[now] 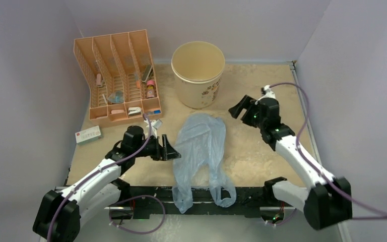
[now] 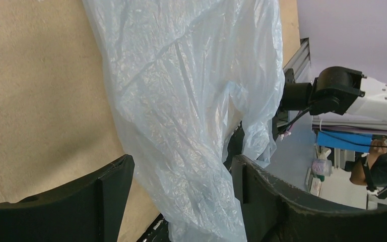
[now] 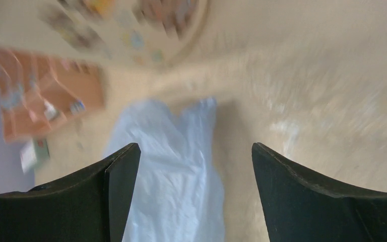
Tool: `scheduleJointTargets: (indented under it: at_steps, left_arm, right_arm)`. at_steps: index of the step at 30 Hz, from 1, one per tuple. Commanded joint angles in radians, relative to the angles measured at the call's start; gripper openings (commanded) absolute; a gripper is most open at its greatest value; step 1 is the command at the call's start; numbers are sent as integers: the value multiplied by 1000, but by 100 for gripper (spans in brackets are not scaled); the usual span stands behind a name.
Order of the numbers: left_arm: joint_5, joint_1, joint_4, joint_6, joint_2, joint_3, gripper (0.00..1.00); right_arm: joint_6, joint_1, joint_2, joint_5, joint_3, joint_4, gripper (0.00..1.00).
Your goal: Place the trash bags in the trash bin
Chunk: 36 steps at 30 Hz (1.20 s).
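The trash bag (image 1: 201, 143) is a thin, crinkly light-blue sack lying stretched across the middle of the table, its handles trailing over the near edge. The trash bin (image 1: 198, 73), a cream bucket with a floral print, stands upright behind it. My left gripper (image 1: 170, 149) sits at the bag's left edge. In the left wrist view the bag (image 2: 191, 111) runs through the gap of that gripper (image 2: 181, 169), whose jaws stand apart. My right gripper (image 1: 238, 110) hovers open to the right of the bag's far end. Its blurred wrist view shows the bag (image 3: 171, 166) below the gripper (image 3: 196, 156).
An orange slotted organizer rack (image 1: 118, 75) with small items stands at the back left. A small white box (image 1: 88, 134) lies in front of it. A black rail (image 1: 252, 194) runs along the near edge. Walls close in the left, back and right sides.
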Motion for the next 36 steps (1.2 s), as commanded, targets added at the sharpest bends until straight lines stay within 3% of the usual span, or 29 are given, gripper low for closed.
scheduleJointTargets:
  at_steps: [1,4,7,10,13,15,16,18,24,29,35,36]
  left_arm:
    - [60,2,63,18,2,-20,71]
    - [70,2,80,16,20,-28,69]
    - [53,2,68,31,53,-15,63]
    - [28,2,77,33,93,-11,56]
    - [60,2,145,13,135,-29,48]
    - [80,2,172,15,164,-28,27]
    - [57,2,157,13,174,-20,14]
    - [-2,2,122,2,172,-6,0]
    - [-166,3,-6,-32,44,39,0]
    - [-300,5,-171,-19,-47,102,0]
    - [-356,5,-240,-2,-54,122,0]
    - [-353,5,-240,0,-52,124,5]
  right_arm:
    - [-26,-14,149,-476,-132,219,81]
    - [-23,-9,234,-536,-168,330,78]
    - [37,-9,323,-691,-213,473,76]
    - [78,-10,381,-687,-224,565,61]
    - [92,-10,370,-631,-213,527,31]
    - [68,-10,330,-554,-192,456,12]
    - [58,-10,304,-516,-184,418,8]
    - [26,-12,246,-418,-160,338,7]
    - [-11,-45,137,-164,-123,143,9]
    - [-21,-87,138,-174,-130,149,8]
    - [-132,-88,197,-333,-79,147,9]
    - [-146,-87,203,-341,-73,151,9]
